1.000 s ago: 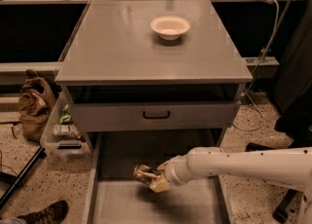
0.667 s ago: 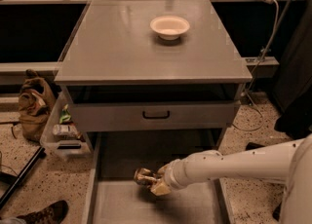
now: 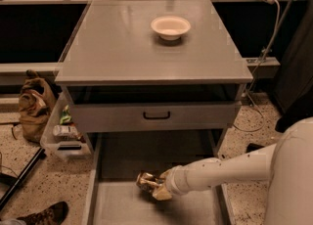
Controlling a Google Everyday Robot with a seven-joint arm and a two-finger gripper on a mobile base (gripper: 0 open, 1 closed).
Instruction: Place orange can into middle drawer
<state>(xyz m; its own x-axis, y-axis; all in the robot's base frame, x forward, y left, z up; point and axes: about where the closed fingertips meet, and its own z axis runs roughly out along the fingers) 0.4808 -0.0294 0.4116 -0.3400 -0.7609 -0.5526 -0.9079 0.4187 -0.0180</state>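
The orange can, with a shiny orange-gold label, lies tilted in my gripper, low over the floor of the open middle drawer. The gripper is shut on the can, and my white arm reaches in from the right. The drawer is a wide grey tray pulled out at the bottom of the grey cabinet. Above it is a closed drawer front with a small black handle.
A white bowl stands on the cabinet top. A brown bag and a plastic bin with items sit on the floor at the left. A shoe and a black rod are at the lower left. Cables hang at the right.
The gripper with the can has sunk slightly toward the drawer floor. The arm's near part has swung in larger at the right edge.
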